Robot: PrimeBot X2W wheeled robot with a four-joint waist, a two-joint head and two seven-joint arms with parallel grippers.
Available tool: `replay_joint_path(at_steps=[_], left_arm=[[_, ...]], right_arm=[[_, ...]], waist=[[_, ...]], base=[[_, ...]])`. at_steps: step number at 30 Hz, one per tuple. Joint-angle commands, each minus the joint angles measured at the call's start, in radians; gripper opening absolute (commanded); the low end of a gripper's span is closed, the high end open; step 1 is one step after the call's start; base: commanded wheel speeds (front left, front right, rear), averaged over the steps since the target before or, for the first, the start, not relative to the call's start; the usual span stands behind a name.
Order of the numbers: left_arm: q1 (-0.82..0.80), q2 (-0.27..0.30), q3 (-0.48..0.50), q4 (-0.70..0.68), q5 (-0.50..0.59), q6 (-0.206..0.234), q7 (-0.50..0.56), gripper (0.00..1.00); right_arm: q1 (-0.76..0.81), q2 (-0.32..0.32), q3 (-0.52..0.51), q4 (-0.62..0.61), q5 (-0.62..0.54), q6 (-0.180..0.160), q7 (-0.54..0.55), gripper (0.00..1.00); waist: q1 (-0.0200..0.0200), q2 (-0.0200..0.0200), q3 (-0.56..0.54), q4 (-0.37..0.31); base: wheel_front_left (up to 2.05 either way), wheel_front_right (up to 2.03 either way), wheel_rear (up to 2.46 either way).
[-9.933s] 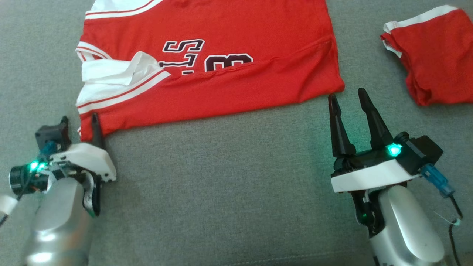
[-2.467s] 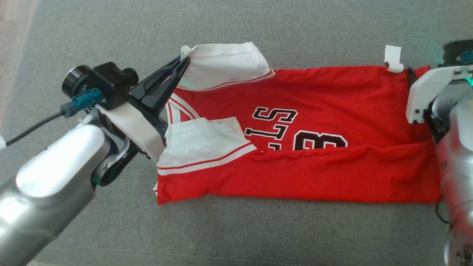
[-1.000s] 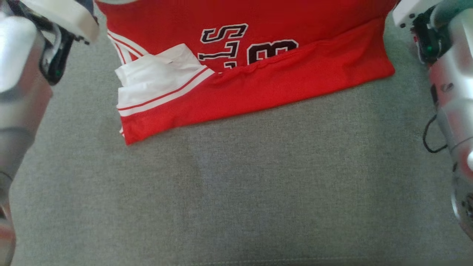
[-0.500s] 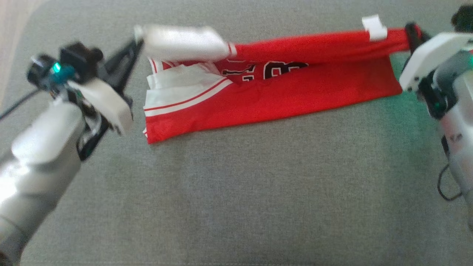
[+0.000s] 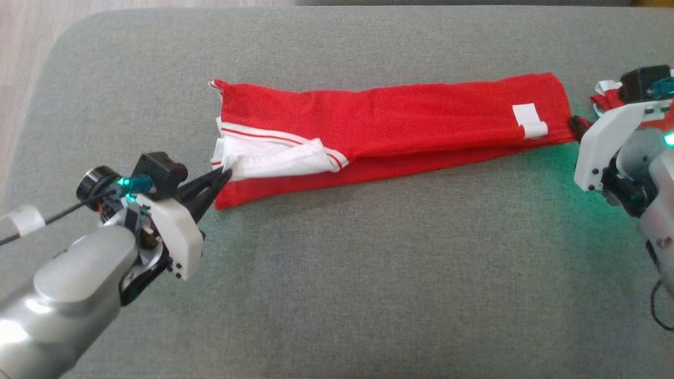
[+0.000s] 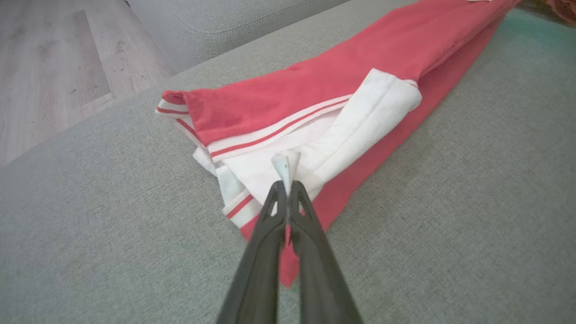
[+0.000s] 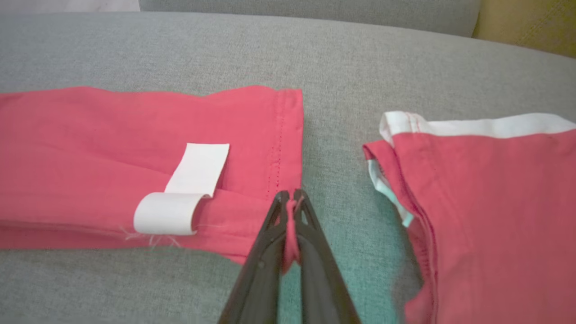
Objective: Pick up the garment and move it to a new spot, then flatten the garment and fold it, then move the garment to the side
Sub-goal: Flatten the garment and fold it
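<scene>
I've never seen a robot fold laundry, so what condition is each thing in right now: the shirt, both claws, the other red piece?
red jersey: folded into a long narrow strip, lying on the grey cushion.
left gripper: shut, pinching the jersey's white-trimmed end.
right gripper: shut, pinching the jersey's hem corner.
white label: free end curled over.
second red garment: folded in layers, apart from the jersey.

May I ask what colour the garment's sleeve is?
White sleeve with red stripes; left wrist view.

No readable text on garment, tag.
</scene>
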Motion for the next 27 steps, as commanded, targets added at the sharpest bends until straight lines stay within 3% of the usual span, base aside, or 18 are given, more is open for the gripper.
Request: replay_joint_path(at_steps=[1,7,8,9,10,19,24,26,27], left_arm=[[-0.033,0.047,0.038,-0.023,0.004,0.012,0.001,0.00],[-0.019,0.037,0.024,-0.011,0.016,0.036,0.000,0.00],[-0.017,0.033,0.023,-0.005,0.017,0.039,-0.002,0.18],[-0.013,0.028,0.025,0.003,0.014,0.047,-0.003,0.87],[-0.010,0.022,0.025,0.010,0.011,0.054,-0.003,1.00],[-0.007,-0.047,0.158,0.019,-0.069,0.167,-0.164,1.00],[0.027,-0.084,0.311,-0.055,-0.147,0.246,-0.254,1.00],[0.057,-0.089,0.375,-0.101,-0.127,0.284,-0.263,1.00],[0.057,-0.089,0.375,-0.101,-0.127,0.284,-0.263,1.00]], right_arm=[[0.008,-0.029,0.019,-0.036,0.019,0.007,0.012,0.00],[0.021,-0.039,0.061,-0.059,0.061,0.007,0.046,0.00],[0.021,-0.036,0.063,-0.062,0.069,0.007,0.046,0.00],[0.023,-0.033,0.066,-0.071,0.080,0.007,0.042,0.83],[0.021,-0.032,0.060,-0.073,0.091,0.007,0.034,1.00],[0.015,-0.012,-0.032,-0.158,0.213,0.007,-0.162,1.00],[0.053,0.029,-0.062,-0.254,0.200,0.007,-0.360,1.00],[0.077,0.061,-0.089,-0.283,0.169,0.007,-0.466,1.00],[0.077,0.061,-0.089,-0.283,0.169,0.007,-0.466,1.00]], waist=[[0.0001,0.0000,0.001,-0.004],[0.0001,0.0000,-0.001,-0.017],[0.0001,0.0000,-0.002,-0.020],[0.0001,0.0000,-0.004,-0.022],[0.0001,0.0000,-0.007,-0.025],[0.0001,0.0000,-0.058,-0.033],[0.0001,0.0000,-0.083,-0.033],[0.0001,0.0000,-0.093,-0.037],[0.0001,0.0000,-0.093,-0.037]], base=[[0.00,0.00,0.00],[0.00,0.00,0.00],[0.00,0.00,0.00],[0.00,0.00,0.00],[0.00,0.00,0.00],[0.00,0.00,0.00],[0.00,0.00,0.00],[0.00,0.00,0.00],[0.00,0.00,0.00]])
